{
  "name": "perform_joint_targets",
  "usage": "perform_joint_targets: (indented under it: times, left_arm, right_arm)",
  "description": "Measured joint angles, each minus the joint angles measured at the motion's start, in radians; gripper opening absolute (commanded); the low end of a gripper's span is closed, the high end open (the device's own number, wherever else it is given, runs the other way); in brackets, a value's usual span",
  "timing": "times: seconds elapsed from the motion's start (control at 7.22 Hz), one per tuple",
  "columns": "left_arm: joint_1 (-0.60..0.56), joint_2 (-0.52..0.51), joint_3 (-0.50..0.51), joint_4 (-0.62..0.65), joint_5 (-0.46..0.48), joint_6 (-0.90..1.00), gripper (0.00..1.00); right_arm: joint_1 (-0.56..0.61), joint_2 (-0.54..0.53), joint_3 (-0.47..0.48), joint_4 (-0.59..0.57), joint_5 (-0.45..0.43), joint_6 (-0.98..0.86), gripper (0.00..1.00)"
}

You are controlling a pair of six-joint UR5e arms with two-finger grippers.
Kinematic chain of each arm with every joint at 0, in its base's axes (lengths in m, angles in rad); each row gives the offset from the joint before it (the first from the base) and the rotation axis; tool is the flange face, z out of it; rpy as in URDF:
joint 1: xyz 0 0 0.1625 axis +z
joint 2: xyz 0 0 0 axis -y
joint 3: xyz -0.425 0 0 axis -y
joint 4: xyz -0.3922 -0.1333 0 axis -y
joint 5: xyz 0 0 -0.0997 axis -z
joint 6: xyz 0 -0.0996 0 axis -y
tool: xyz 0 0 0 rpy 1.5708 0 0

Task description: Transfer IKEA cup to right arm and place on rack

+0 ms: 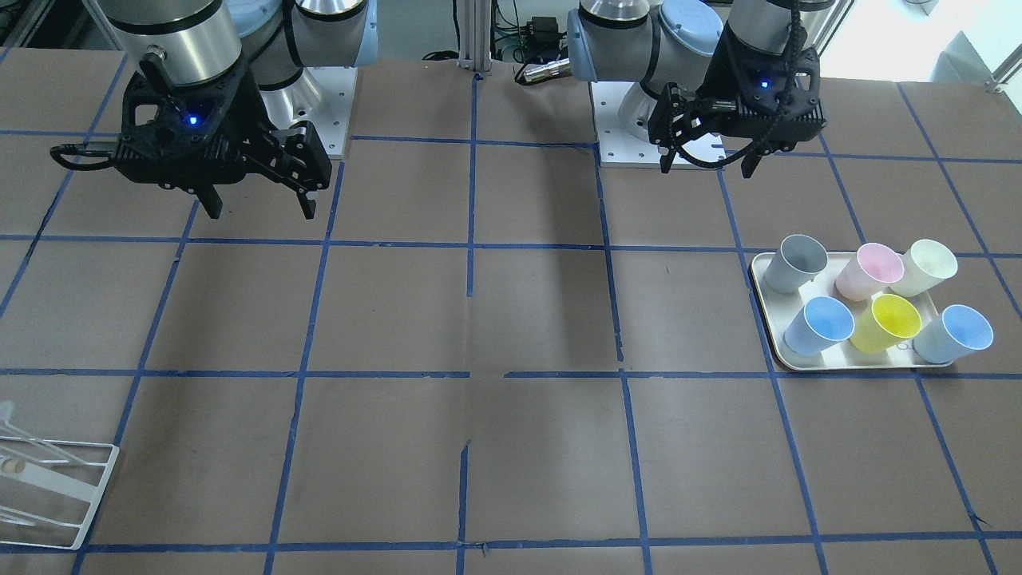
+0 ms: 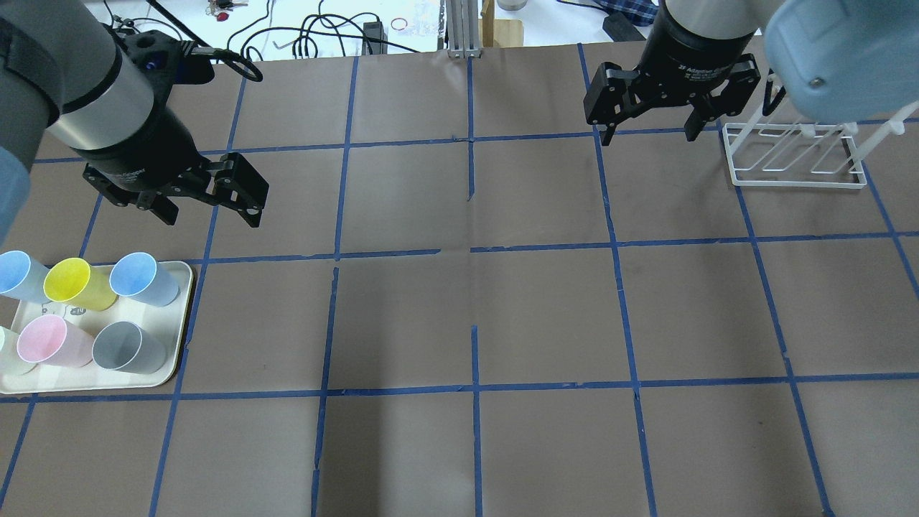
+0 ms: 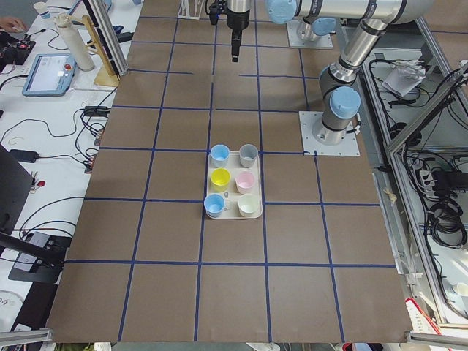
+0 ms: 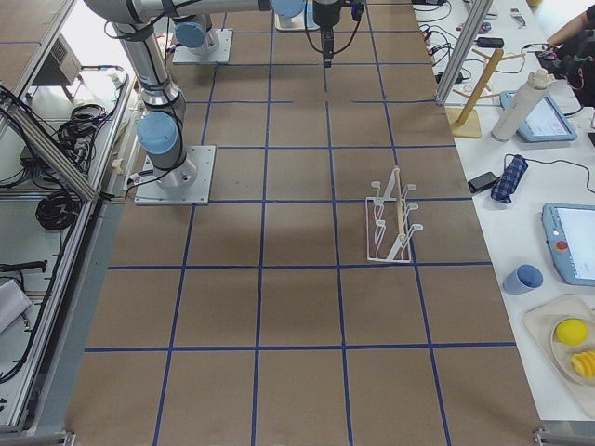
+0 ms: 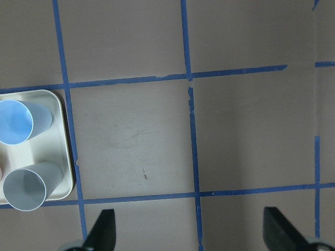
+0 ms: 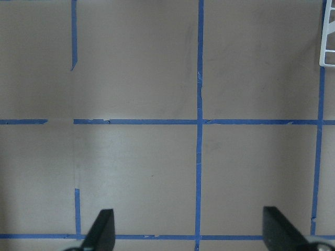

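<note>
Two alike pale blue cups stand upright on a cream tray [image 2: 185, 316]: one at its inner corner [image 2: 143, 278] [image 1: 818, 323] [image 5: 21, 121], one at its outer end [image 2: 18, 275] [image 1: 954, 334]. My left gripper [image 2: 212, 208] [image 1: 707, 164] [image 5: 191, 235] hangs open and empty above the table, beside the tray and apart from the cups. My right gripper [image 2: 650, 133] [image 1: 259, 204] [image 6: 191, 232] is open and empty, high beside the white wire rack [image 2: 793, 154] [image 1: 56, 487] [image 4: 390, 223]. The rack holds nothing.
The tray also holds a yellow cup [image 2: 75, 283], a pink cup [image 2: 50, 339], a grey cup [image 2: 128, 347] and a cream cup [image 1: 924, 266]. Brown paper with a blue tape grid covers the table. Cables and gear lie past the far edge.
</note>
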Motion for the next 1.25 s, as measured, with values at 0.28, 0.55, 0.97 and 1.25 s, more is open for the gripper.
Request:
perform_joint_targets:
  times: [0.28, 0.55, 0.97, 1.25]
  left_arm:
    - [0.000, 0.003, -0.003, -0.002, 0.000, -0.001, 1.00]
    - [-0.002, 0.004, -0.007, -0.004, -0.001, -0.001, 1.00]
    - [0.004, 0.004, -0.017, 0.001, 0.005, 0.002, 1.00]
    - [0.024, -0.003, -0.018, 0.004, 0.006, 0.010, 1.00]
  right_arm:
    - [0.000, -0.001, 0.000, 0.000, 0.001, 0.001, 1.00]
    - [0.000, -0.001, 0.000, 0.001, 0.000, 0.001, 1.00]
    - [-0.003, -0.001, -0.001, 0.000, -0.002, -0.002, 1.00]
    - [-0.011, -0.002, -0.009, -0.001, -0.012, -0.005, 1.00]
